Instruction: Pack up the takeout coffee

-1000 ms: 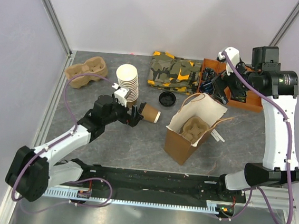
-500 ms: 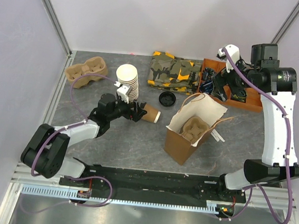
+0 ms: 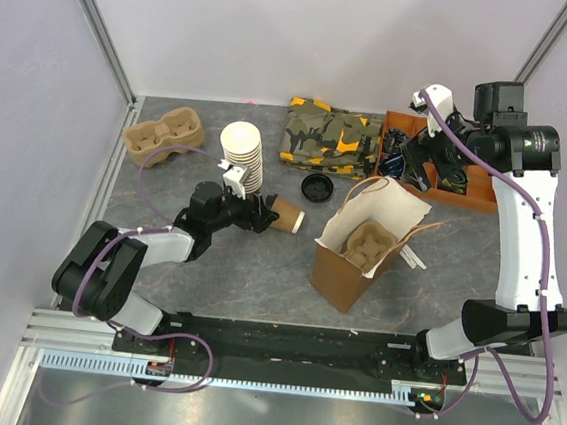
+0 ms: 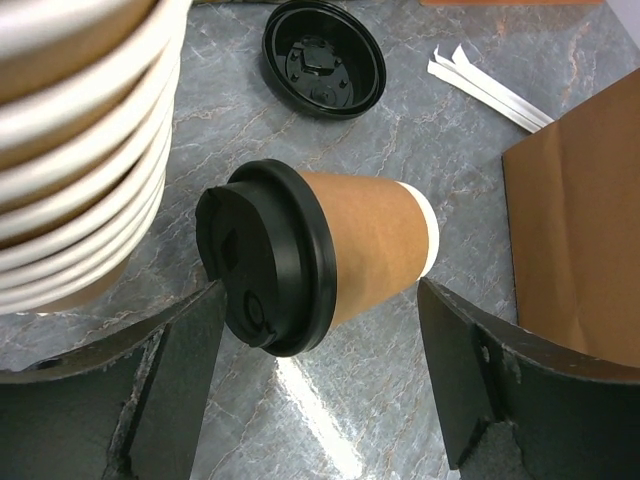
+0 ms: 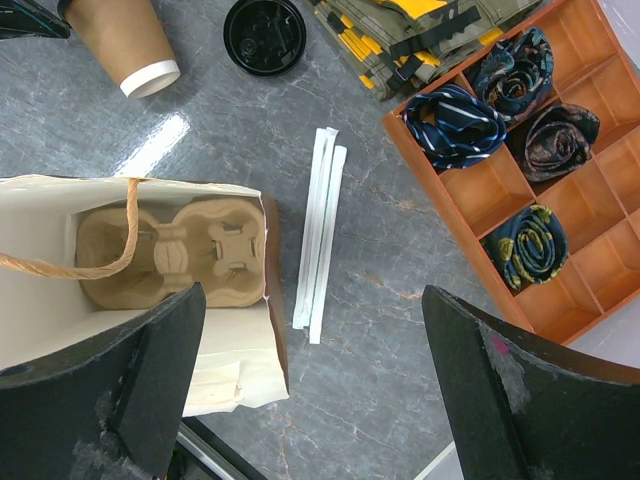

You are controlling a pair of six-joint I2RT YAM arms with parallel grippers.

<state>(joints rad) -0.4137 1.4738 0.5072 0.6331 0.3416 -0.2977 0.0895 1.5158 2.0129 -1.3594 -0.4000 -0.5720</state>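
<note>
On the grey marbled worktop (image 3: 258, 270), the small brown paper cup with black plastic lid (image 4: 330, 255) is lying on its side, not yet packed. Left fingers (image 4: 180, 350) are standing open astride it, gripping nothing. Brown paper bag (image 3: 343, 269) is waiting open nearby, pulp cup-carrier (image 3: 369, 243) inside. Right fingers (image 5: 150, 350) are hanging open, empty.

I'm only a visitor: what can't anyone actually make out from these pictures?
- Left wrist view: whether the takeout coffee holds any drink; its black lid covers the mouth.
- Left wrist view: the stack of cups is cut off by the top and left edges; in the top view it is too small to count.
- Right wrist view: the paper bag floor, hidden under the cup carrier.
</note>
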